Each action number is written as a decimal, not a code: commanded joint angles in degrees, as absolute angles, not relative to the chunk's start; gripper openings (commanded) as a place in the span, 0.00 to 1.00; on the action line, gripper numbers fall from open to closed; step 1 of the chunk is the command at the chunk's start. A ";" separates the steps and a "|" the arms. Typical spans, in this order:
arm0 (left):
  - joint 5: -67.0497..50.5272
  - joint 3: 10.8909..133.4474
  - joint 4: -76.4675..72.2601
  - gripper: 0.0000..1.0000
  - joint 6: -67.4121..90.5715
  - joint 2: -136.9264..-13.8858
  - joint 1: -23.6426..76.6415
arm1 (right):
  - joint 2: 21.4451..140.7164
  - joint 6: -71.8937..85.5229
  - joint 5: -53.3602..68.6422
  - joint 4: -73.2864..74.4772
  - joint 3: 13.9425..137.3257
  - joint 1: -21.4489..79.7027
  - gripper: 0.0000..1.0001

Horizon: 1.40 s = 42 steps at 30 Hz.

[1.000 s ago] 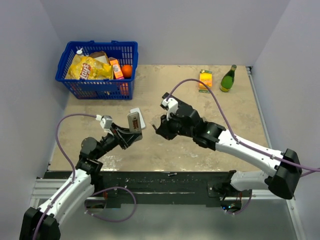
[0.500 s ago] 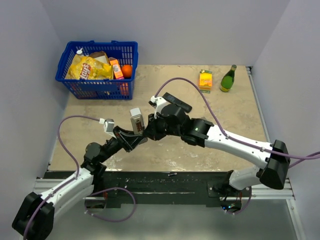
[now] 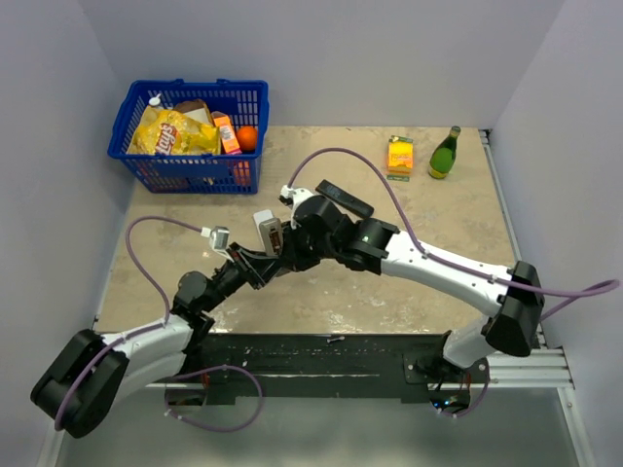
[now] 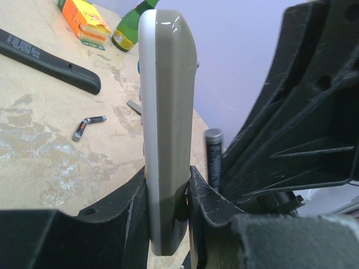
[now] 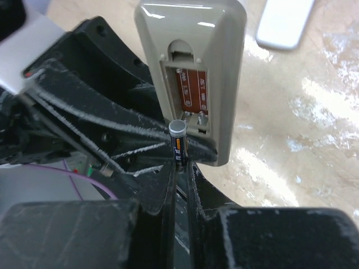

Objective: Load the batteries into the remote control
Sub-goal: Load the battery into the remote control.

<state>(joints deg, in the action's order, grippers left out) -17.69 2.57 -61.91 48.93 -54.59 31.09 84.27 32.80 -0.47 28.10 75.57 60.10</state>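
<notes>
Item one, your left tool (image 4: 166,197): pressed onto the lower end of the grey remote control (image 4: 166,106), which stands upright at centre frame in the left wrist view; its open battery bay (image 5: 189,92) shows silvery contacts in the right wrist view.
Item two, your right tool (image 5: 179,176): pinching one battery (image 5: 178,143) upright, silvery end up, at the bay's lower edge; you cannot tell whether they touch.
Item three, second battery (image 4: 88,128): loose on the desk (image 4: 33,162), left of frame, near a black remote (image 4: 50,60).
Item four, white panel (image 5: 285,22): on the desk, upper right.
</notes>
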 commanded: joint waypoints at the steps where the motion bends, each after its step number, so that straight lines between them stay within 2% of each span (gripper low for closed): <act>1: -16.52 -9.75 -75.93 0.00 49.75 -58.18 32.43 | 89.20 31.03 1.75 36.64 82.70 59.59 0.00; 12: -17.23 -11.51 -88.22 0.00 53.52 -69.34 33.57 | 95.01 27.51 4.13 46.49 91.84 54.94 0.00; 28: -19.16 -11.95 -108.53 0.00 60.81 -84.62 34.19 | 97.38 26.37 8.52 46.49 90.27 53.44 0.00; 42: -18.54 -12.13 -108.02 0.00 56.96 -78.31 35.42 | 99.14 25.58 9.14 45.35 87.01 53.26 0.00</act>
